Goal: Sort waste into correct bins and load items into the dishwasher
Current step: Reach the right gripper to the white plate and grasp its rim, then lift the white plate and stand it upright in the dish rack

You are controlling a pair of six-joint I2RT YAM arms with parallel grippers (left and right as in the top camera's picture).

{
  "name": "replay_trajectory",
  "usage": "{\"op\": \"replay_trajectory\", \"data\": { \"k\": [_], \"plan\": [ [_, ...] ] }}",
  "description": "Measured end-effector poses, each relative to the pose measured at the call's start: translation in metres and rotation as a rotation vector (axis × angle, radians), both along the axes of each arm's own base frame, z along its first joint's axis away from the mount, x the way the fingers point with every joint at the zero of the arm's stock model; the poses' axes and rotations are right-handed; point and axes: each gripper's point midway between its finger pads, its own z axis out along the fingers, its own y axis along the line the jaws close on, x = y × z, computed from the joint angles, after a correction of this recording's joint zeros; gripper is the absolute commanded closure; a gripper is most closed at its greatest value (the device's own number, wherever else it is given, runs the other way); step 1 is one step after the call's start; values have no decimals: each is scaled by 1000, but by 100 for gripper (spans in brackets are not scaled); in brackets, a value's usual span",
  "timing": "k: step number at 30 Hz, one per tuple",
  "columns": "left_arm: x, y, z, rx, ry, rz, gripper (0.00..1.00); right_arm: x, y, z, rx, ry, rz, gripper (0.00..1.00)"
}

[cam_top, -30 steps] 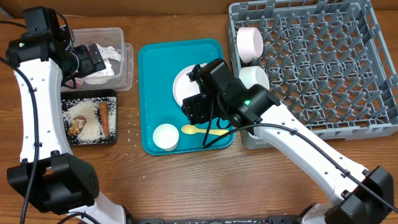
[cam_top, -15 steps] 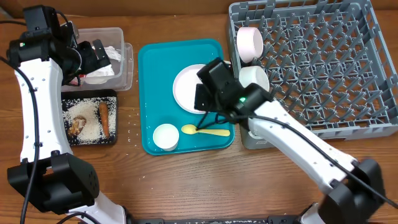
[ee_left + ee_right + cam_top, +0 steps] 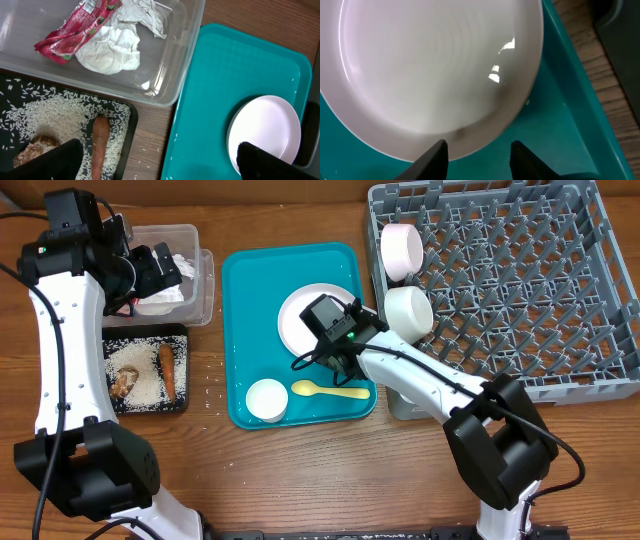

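Observation:
My right gripper [image 3: 335,348] [image 3: 480,156] is open and low over the near-right rim of the pale pink plate [image 3: 303,315] [image 3: 435,65] on the teal tray. One finger is over the rim and one over the tray. My left gripper [image 3: 160,268] [image 3: 155,167] is open and empty, high above the clear tub [image 3: 205,280] [image 3: 175,85]. The tub holds the red wrapper [image 3: 80,22] and crumpled white paper [image 3: 110,50]. The black tray [image 3: 182,405] [image 3: 127,112] holds rice, a brown lump [image 3: 125,380] [image 3: 32,152] and the carrot stick [image 3: 168,372] [image 3: 99,145]. The grey rack [image 3: 520,290] holds a pink bowl [image 3: 402,248] and a white bowl [image 3: 408,310].
The teal tray [image 3: 250,300] [image 3: 225,70] [image 3: 565,130] also carries a small white bowl [image 3: 267,400] and a pale yellow spoon [image 3: 330,390]. Loose rice grains lie on the wood between the black tray and the teal tray [image 3: 150,150].
My right wrist has swung and come down to the plate's near-right edge, its arm now reaching in from the right. My left arm has barely shifted above the tub.

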Motion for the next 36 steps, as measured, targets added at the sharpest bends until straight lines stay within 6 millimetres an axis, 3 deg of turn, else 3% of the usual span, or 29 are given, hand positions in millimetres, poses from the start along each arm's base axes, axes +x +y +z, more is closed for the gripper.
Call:
{"op": "replay_trajectory", "data": {
  "k": [3,5,7,15,18,20,24,25,30,33,34,36],
  "plan": [
    [0,0,0,-2,-1,-1,0,-4,-2,-21,-18,45,-23,70],
    [0,0,0,-2,-1,-1,0,-5,-6,-33,-22,81,-33,84],
    [0,-1,0,-3,-1,-1,0,-2,-9,-33,-12,84,-52,96],
    [0,0,0,-2,-1,-1,0,11,-9,-28,17,62,-22,96],
    [0,0,0,-3,-1,-1,0,32,-4,-12,22,2,69,96],
    [0,0,0,-2,-1,-1,0,51,0,7,25,-54,122,96],
    [0,0,0,-2,-1,-1,0,94,-2,66,20,-184,190,96],
    [0,0,0,-2,-1,-1,0,113,-10,103,-1,-265,211,96],
    [0,0,0,-2,-1,-1,0,133,-108,228,-341,-495,114,96],
    [0,0,0,-2,-1,-1,0,125,-195,292,-666,-582,-101,96],
    [0,0,0,-2,-1,-1,0,119,-223,307,-791,-577,-174,96],
    [0,0,0,-2,-1,-1,0,115,-242,312,-876,-557,-216,96]
  ]
}}
